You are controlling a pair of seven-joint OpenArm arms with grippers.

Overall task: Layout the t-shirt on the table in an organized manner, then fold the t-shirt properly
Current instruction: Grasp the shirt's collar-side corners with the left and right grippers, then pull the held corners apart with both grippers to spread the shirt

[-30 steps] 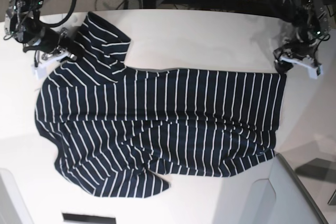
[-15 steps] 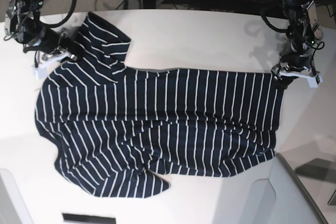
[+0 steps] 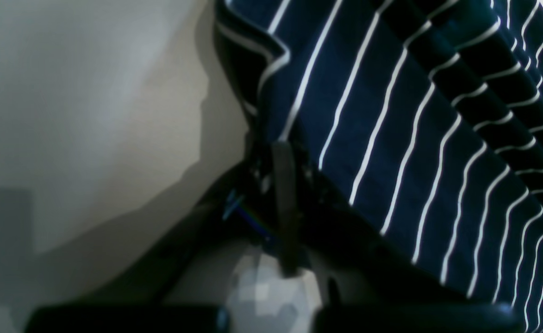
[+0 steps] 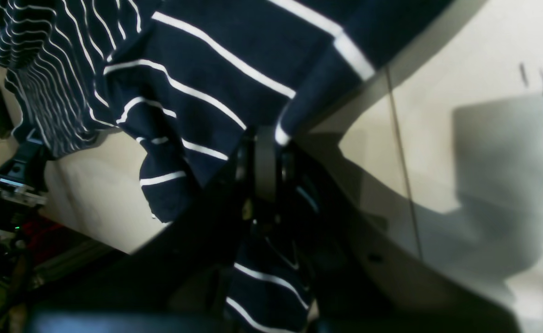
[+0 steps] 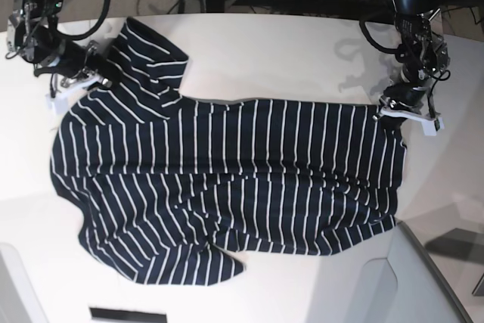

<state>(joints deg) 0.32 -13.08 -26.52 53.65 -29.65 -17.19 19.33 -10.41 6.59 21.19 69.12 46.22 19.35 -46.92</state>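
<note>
Flat across the white table (image 5: 302,58) lies the t-shirt (image 5: 227,187) — dark navy with thin white stripes, its hem end toward the base view's right and its sleeves toward the left. One sleeve is folded back at the upper left, the other fans out near the bottom edge, and the cloth is creased along the lower middle.

At the hem's upper corner sits the left gripper (image 5: 393,107), its fingers closed together; the left wrist view shows that corner of striped fabric (image 3: 391,138) running straight into the pinched fingertips (image 3: 284,185). Over at the upper left, the right gripper (image 5: 94,73) is clamped on the shoulder by the folded sleeve — in the right wrist view the bunched cloth (image 4: 197,115) passes between its closed fingers (image 4: 264,162) and hangs below them.
</note>
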